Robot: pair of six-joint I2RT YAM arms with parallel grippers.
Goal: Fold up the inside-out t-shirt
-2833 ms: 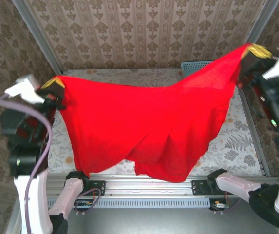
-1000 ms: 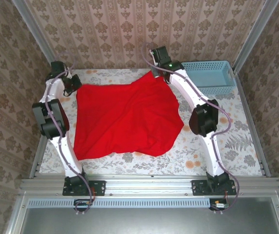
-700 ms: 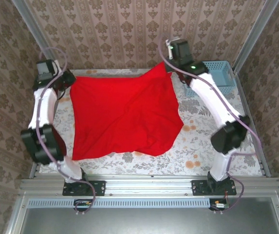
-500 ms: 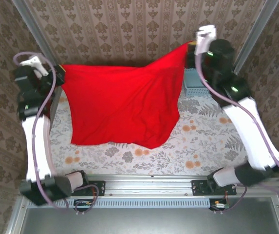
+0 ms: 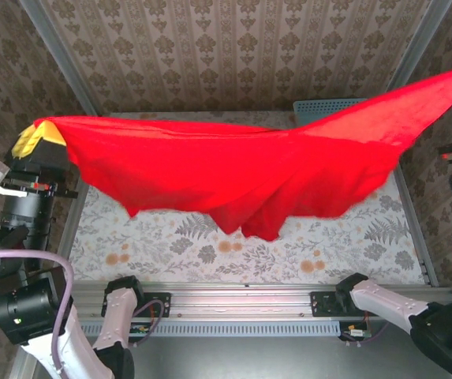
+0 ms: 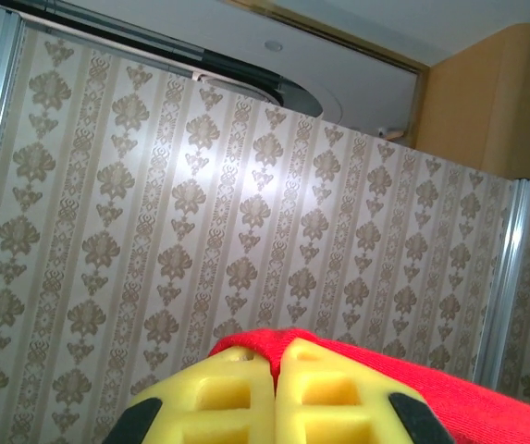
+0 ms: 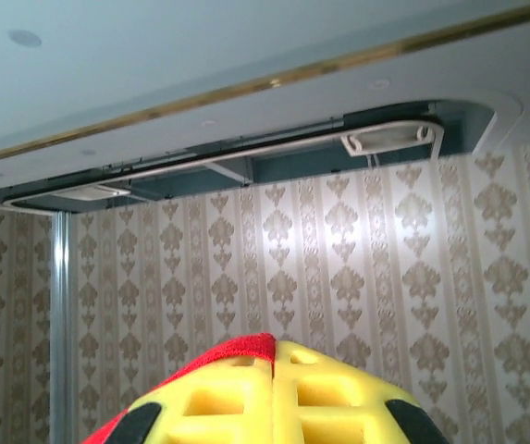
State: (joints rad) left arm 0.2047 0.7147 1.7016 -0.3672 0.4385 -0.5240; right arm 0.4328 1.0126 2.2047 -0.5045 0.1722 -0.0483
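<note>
Right now the inside-out t-shirt (image 5: 233,166) hangs stretched in mid-air across the top view, from mid-left up to the upper right corner, its lower edge sagging in folds over the floral counter (image 5: 170,245). Left gripper (image 5: 40,136) is clamped on the shirt's left end; in its wrist view the yellow pads (image 6: 237,398) sit together w/ red cloth pinched btwn them. Right gripper (image 7: 274,356) is likewise closed on red cloth. Light-blue basket (image 5: 320,106) peeks out behind the shirt, upper right.
</note>
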